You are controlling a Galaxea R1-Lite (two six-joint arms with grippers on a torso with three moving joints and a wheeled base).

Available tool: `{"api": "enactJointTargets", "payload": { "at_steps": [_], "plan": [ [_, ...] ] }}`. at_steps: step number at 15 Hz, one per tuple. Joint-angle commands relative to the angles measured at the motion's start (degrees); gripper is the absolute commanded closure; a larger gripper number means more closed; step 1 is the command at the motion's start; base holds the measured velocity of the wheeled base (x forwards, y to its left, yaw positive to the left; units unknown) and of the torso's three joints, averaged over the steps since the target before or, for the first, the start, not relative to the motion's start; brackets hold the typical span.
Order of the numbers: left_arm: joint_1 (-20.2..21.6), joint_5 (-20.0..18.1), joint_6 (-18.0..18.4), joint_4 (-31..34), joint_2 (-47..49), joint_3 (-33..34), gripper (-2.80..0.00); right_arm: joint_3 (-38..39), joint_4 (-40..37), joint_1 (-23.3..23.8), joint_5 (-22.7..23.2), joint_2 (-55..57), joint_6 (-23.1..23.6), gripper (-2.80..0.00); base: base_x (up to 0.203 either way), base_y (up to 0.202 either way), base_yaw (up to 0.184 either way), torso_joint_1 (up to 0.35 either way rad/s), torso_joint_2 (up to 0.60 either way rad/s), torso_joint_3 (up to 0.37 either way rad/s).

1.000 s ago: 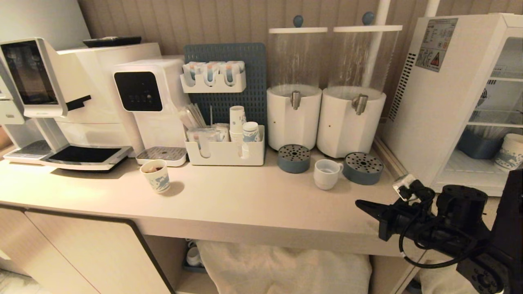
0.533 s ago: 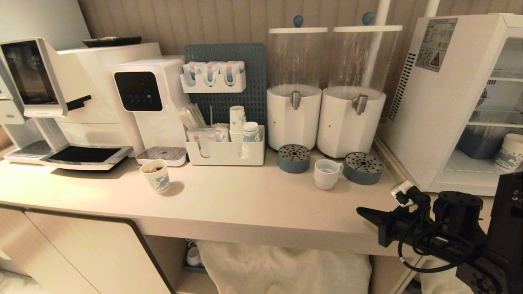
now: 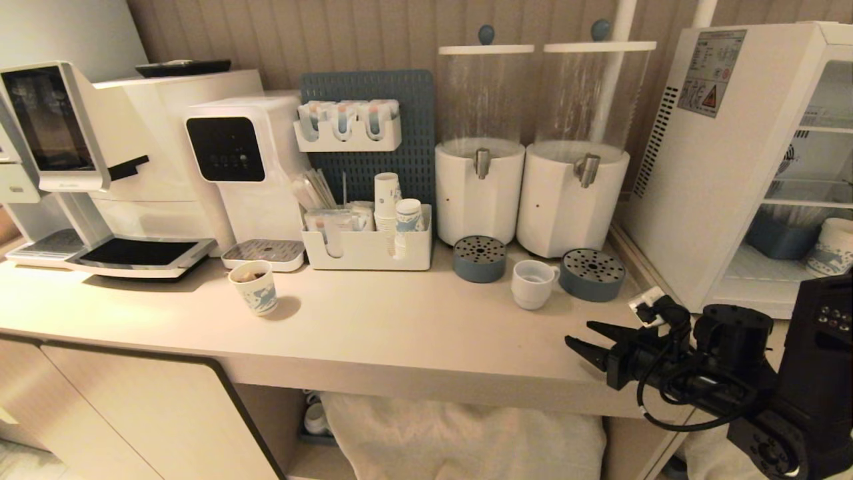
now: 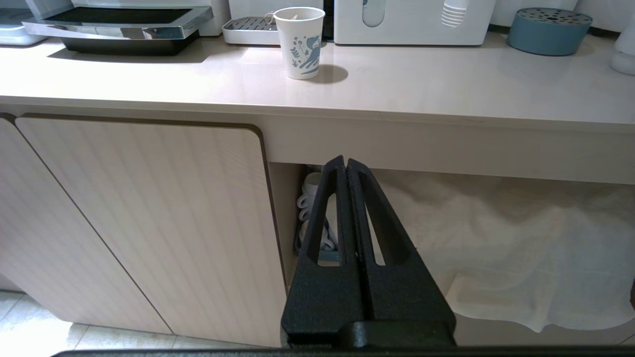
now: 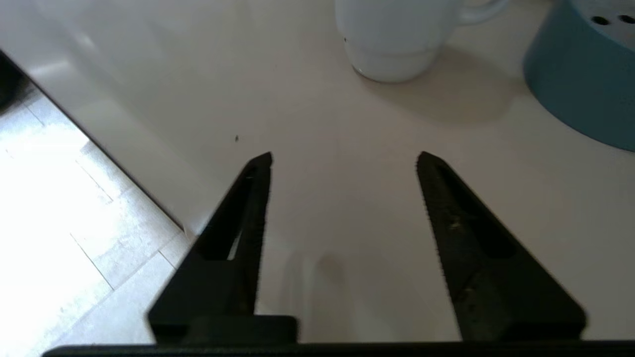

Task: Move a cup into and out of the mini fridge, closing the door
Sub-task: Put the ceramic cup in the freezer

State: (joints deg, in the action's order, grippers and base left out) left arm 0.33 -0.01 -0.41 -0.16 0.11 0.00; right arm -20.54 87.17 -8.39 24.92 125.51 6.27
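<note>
Cup [image 5: 397, 37] rim cut off beyond right hand [image 5: 345, 158].

Fridge [image 3: 706, 193]: cut off by the head view's right edge; the door is out of view. Warning sticker [image 3: 711, 72] print too small to read. Paper cup [image 3: 831, 248] and blue container [image 3: 780, 237] on the lower shelf only partly seen.

Cup [image 5: 397, 37]: right wrist view crops its upper body and part of a side projection. Blue disc [image 5: 580, 79] cut by that view's edge.

Under the counter [image 4: 446, 84], white items [image 4: 310, 208] sit partly behind the left gripper [image 4: 346, 163]; kind unclear.

Right arm base runs off the head view.
</note>
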Motion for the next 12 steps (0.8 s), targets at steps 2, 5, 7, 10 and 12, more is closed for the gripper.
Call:
{"api": "enactJointTargets", "payload": {
  "at_steps": [2,5,7,10,12],
  "plan": [
    [0.0,-0.1,-0.1,0.0,0.0,0.0,0.00,-6.0,0.5,-1.4,-1.5,3.1,-0.7,-2.80,0.000,0.000,0.000,0.000,0.00,0.000],
    [0.0,-0.1,-0.1,0.0,0.0,0.0,0.00,-12.5,-4.1,-2.1,-2.3,4.0,-0.7,-2.80,0.000,0.000,0.000,0.000,0.00,0.000],
    [0.0,-0.1,-0.1,0.0,0.0,0.0,0.00,-15.1,-8.5,-2.1,-2.2,3.5,-0.6,-2.80,0.000,0.000,0.000,0.000,0.00,0.000],
    [0.0,-0.1,-0.1,0.0,0.0,0.0,0.00,-15.5,-8.7,-2.2,-2.1,4.7,-0.6,-2.80,0.000,0.000,0.000,0.000,0.00,0.000],
    [0.0,-0.1,-0.2,-0.1,0.0,0.0,0.00,-15.7,-8.6,-2.3,-2.0,5.1,-0.5,-2.80,0.000,0.000,0.000,0.000,0.00,0.000]
  ]
}}
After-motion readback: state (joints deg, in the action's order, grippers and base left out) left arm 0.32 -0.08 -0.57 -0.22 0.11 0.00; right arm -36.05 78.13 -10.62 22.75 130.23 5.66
